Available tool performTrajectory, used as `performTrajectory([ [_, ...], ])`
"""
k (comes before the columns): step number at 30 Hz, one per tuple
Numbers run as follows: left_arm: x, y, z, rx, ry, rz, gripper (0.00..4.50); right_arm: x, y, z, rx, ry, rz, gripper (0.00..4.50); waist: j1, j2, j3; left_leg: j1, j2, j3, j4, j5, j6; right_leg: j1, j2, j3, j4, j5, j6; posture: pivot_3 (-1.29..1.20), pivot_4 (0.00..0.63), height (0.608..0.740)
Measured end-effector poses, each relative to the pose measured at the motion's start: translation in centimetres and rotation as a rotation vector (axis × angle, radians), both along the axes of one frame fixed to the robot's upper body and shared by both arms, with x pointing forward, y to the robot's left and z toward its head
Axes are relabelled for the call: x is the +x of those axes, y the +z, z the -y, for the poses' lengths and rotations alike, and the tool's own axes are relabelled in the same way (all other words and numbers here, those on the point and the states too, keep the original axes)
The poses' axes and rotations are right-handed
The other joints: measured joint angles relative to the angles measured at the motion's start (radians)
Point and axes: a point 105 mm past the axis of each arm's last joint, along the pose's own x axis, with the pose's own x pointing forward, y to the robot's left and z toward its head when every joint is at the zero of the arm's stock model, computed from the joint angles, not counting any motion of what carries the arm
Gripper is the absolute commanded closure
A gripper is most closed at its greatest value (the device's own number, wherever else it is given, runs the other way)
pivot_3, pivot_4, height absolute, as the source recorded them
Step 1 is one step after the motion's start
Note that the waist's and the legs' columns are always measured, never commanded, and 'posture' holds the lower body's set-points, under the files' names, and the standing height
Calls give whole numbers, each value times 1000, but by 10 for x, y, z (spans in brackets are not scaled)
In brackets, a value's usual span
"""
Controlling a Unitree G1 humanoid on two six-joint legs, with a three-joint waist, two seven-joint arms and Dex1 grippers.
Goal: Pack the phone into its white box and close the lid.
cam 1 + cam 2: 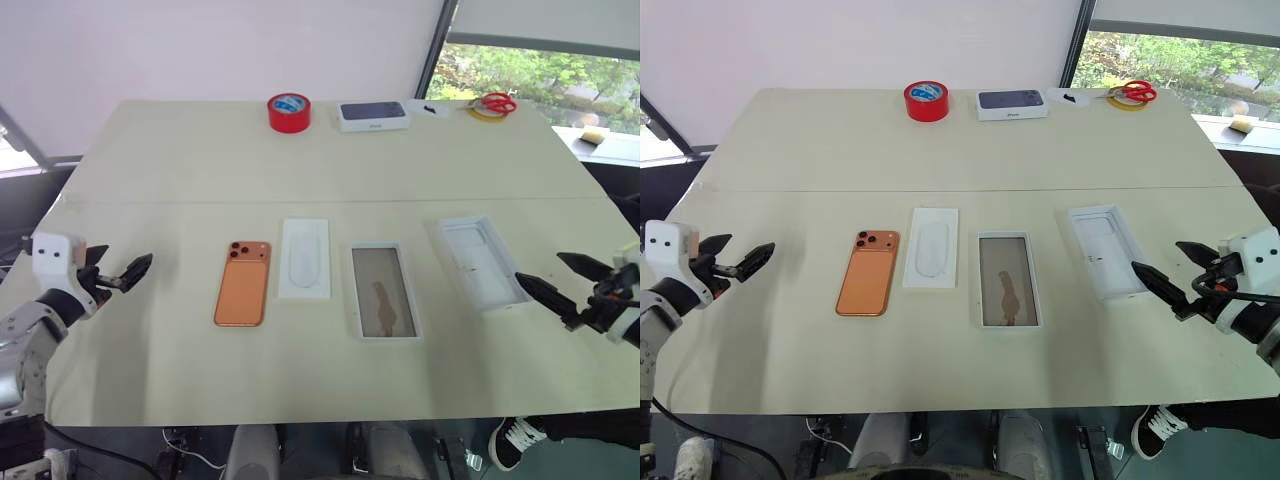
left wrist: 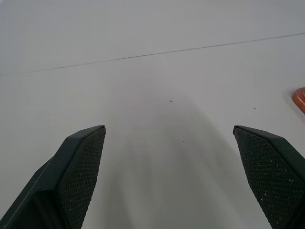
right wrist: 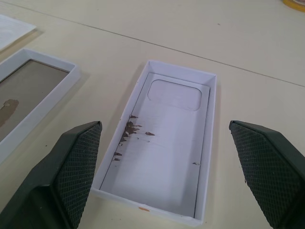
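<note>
Left gripper hung at about 9 o'clock, fingers spread wide, holding nothing, pointing toward 3 o'clock. Right gripper hung at about 3 o'clock, fingers likewise spread wide, empty, pointing toward 10 o'clock. Both wrists roughly level.

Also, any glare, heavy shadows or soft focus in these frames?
Left eye view: even daylight, bright window at the upper right, no glare on the phone or the white box. Left wrist view: soft shadows stretch across the table ahead of the fingertips. Right wrist view: the lid is sharp, with brown marks inside.
</note>
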Motion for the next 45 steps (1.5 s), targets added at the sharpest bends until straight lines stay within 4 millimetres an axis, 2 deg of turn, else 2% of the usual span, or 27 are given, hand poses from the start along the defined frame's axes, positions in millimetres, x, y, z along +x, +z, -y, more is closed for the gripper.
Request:
performTrajectory([
  [10, -2, 1, 7, 2, -14, 14, 0, 9, 3, -13, -3, 58, 6, 31, 0, 0, 0, 0, 0, 0, 0, 0, 0, 0, 0, 0, 0, 0, 0, 0, 150, 730],
  [14, 0, 5, 29, -28, -64, 29, 0, 13, 8, -28, -6, 117, 23, 31, 1, 0, 0, 0, 0, 0, 0, 0, 0, 0, 0, 0, 0, 0, 0, 0, 150, 730],
  [18, 5, 2, 79, -74, -220, 13, 0, 22, 17, -52, -6, 199, 49, 31, 0, 0, 0, 0, 0, 0, 1, 0, 0, 1, 0, 0, 0, 0, 0, 0, 150, 730],
  [20, 7, -2, 119, -89, -342, -11, 0, 27, 24, -66, -16, 240, 77, 31, 1, 0, 0, 0, 0, 0, 1, 0, 0, 1, 0, 0, 0, 0, 0, 0, 150, 730],
  [24, 12, -7, 162, -143, -419, -79, 0, 33, 24, -86, -19, 281, 81, 31, 1, 0, 0, 0, 0, -1, 1, 0, 0, 1, 0, 0, 1, 0, 0, 0, 150, 730],
  [27, 23, 14, 201, -242, -465, -60, 0, 38, 25, -113, -1, 359, 103, 31, 1, 0, 0, 0, 0, -1, 2, 0, 0, 1, 0, 0, 1, 0, 0, 0, 150, 730],
  [30, 31, 26, 223, -294, -449, -80, 0, 39, 23, -127, -7, 396, 99, 31, 3, 0, 0, -1, -1, -2, 2, 0, 0, 1, 0, 0, 1, 0, 1, 0, 150, 730],
  [32, 38, 28, 230, -318, -399, -128, 0, 40, 20, -132, -6, 399, 95, 31, 2, -1, 0, -1, -1, -2, 2, 0, 0, 1, 0, 0, 1, 0, 1, 0, 150, 730],
  [38, 48, 21, 233, -278, -277, -292, 0, 36, 12, -133, -10, 393, 67, 31, 2, -1, 0, 0, -1, -2, 3, 1, 0, 1, 1, 0, 1, 0, 1, 0, 150, 730],
  [45, 47, 4, 233, -285, -206, -441, 0, 31, 10, -133, -31, 415, 48, 31, 1, -1, 1, -1, -1, -2, 2, 1, 0, 1, 1, 0, 1, 0, 0, 0, 150, 730],
])
